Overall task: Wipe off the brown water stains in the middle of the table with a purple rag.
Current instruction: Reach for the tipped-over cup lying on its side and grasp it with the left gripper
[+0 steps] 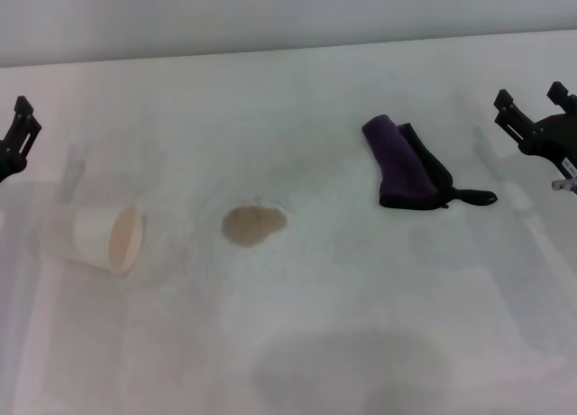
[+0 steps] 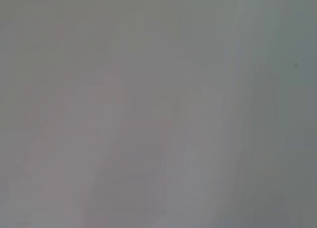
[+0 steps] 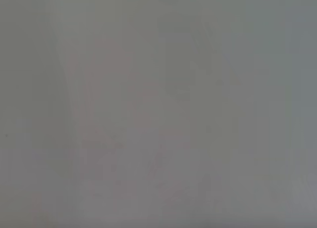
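Note:
The brown water stain [image 1: 254, 224] is a small tan blotch in the middle of the white table [image 1: 325, 343]. The purple rag [image 1: 403, 167] lies folded to the right of the stain, its black loop pointing right. My right gripper [image 1: 530, 96] hovers at the right edge, to the right of the rag and apart from it, with its fingers spread and empty. My left gripper [image 1: 16, 137] sits at the far left edge, partly cut off, away from everything. Both wrist views show only plain blurred table surface.
A cream paper cup [image 1: 108, 237] lies on its side at the left, mouth toward the stain, about a cup's length away from it. The table's far edge meets a pale wall [image 1: 270, 18].

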You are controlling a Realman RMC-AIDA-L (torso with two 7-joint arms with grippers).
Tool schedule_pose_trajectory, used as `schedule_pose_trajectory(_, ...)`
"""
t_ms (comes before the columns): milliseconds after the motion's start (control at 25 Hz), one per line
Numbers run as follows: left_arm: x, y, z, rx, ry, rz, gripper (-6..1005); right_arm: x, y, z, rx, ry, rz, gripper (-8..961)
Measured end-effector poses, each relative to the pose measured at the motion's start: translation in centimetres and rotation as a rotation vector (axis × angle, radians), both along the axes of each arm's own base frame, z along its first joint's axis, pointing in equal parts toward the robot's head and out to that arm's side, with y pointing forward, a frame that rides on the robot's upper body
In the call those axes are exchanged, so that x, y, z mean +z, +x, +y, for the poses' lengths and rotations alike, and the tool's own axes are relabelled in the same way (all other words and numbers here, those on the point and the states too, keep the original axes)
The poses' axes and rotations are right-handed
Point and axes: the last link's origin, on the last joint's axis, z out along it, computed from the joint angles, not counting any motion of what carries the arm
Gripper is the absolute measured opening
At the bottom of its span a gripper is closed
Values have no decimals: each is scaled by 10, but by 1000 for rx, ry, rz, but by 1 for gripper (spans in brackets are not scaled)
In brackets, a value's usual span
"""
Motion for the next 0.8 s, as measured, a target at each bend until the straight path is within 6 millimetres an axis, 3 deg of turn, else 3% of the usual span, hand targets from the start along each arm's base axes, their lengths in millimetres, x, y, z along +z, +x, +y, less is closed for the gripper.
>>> schedule_pose_trajectory(800, 0, 0, -1, 2, 3, -14, 886, -4, 1, -2, -10, -15, 5, 872)
